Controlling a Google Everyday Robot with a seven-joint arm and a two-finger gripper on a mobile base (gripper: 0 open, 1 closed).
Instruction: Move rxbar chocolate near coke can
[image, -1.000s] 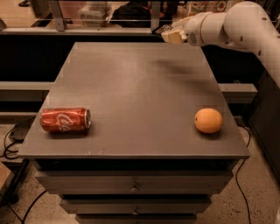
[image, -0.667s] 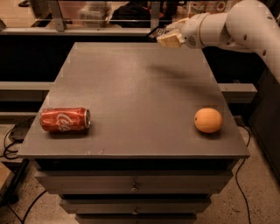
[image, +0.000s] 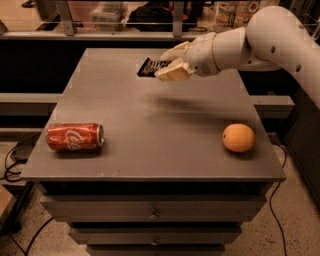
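Your end effector (image: 168, 62) hangs above the far middle of the table (image: 150, 145), clamped on the rxbar chocolate (image: 150, 66). Bare surface runs from there to the coke can (image: 75, 137), which lies on its side by the near-left edge. An orange (image: 238, 137) sits near-right. The arm reaches in level from the right.

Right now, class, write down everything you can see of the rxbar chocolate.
The rxbar chocolate is a small flat bar in a dark wrapper with pale print. One end is clamped between the jaws of the gripper, and the other sticks out toward the picture's left. It hangs roughly level over the far part of the grey table, apparently lifted off it, far from the coke can lying on its side near the front edge.
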